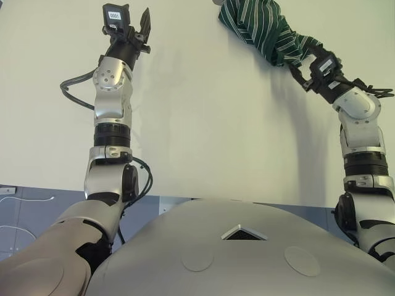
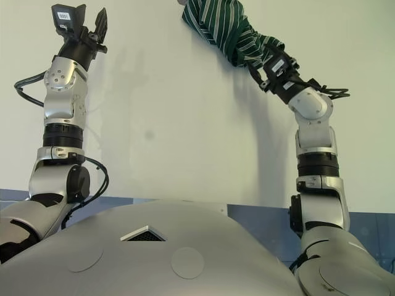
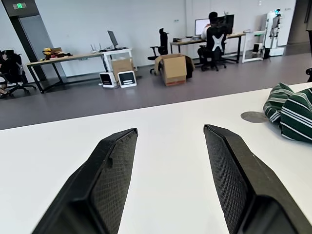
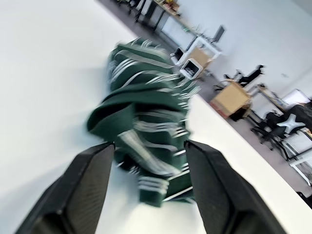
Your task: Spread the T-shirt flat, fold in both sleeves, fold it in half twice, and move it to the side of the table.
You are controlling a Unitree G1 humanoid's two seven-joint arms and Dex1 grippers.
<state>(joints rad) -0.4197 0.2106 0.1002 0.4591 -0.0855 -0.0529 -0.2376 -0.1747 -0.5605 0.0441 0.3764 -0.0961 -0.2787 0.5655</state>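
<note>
White counter (image 1: 203, 123) held the bunched T-shirt (image 1: 259, 28) near its edge; the open right tool (image 4: 148, 146) could shove it off; left tool (image 3: 170, 130) open.

The dark green cloth T-shirt with thin white stripes (image 1: 256, 28) lies crumpled in a loose, humped bundle, not yet spread flat. Its sleeves and neckline cannot be told apart among the folds, and the stripes run in different directions across the creases. It rests on the white table (image 1: 203, 123), in the far right part, close to the far edge and well apart from the near edge. The bundle is elongated and lies slantwise. Its nearer end sits between the spread fingers of the right gripper (image 4: 147, 145).
</note>
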